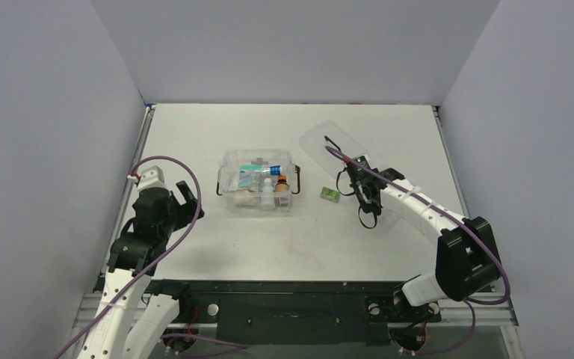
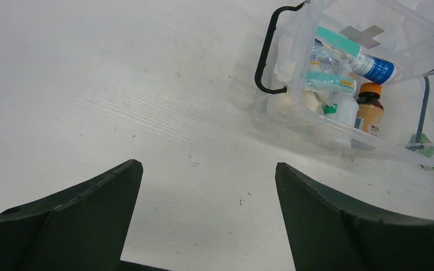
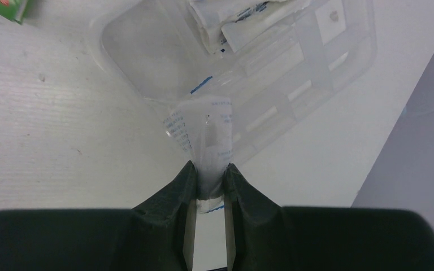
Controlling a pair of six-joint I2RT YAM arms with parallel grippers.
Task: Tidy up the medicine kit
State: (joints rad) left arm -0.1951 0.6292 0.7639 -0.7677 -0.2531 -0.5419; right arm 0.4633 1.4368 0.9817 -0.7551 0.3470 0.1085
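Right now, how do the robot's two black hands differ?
The left hand is wide open and empty; the right hand is shut on a clear plastic packet with blue print. The left hand is near the clear plastic medicine kit box; the right hand is by a shallow clear tray. Both are dark and two-fingered.

Open table (image 2: 118, 84) separates left pincer (image 2: 208, 169) from medicine kit (image 2: 339, 138).

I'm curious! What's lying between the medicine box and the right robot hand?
A small green packet, on the table between the medicine kit and right gripper; the top view shows it.
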